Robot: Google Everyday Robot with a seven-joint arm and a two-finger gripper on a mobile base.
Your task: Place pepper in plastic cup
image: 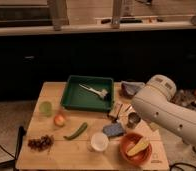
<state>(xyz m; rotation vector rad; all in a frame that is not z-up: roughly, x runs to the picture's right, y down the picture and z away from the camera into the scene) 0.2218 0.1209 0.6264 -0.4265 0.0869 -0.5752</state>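
Observation:
The pepper [76, 131], long, green and slightly curved, lies flat on the wooden table [51, 90], left of centre. The plastic cup [45, 107], small and pale green, stands upright near the table's left edge, apart from the pepper. A round orange-red fruit [59, 119] sits between them. My thick white arm [163, 107] reaches over the table's right side. The gripper itself does not show in this view. Nothing touches the pepper or the cup.
A green tray [86, 107] holding a white utensil [95, 90] sits at the back. A white cup [99, 141], a blue sponge [113, 130], a metal cup [133, 120], an orange bowl [125, 150] and dark grapes [39, 143] stand around the pepper.

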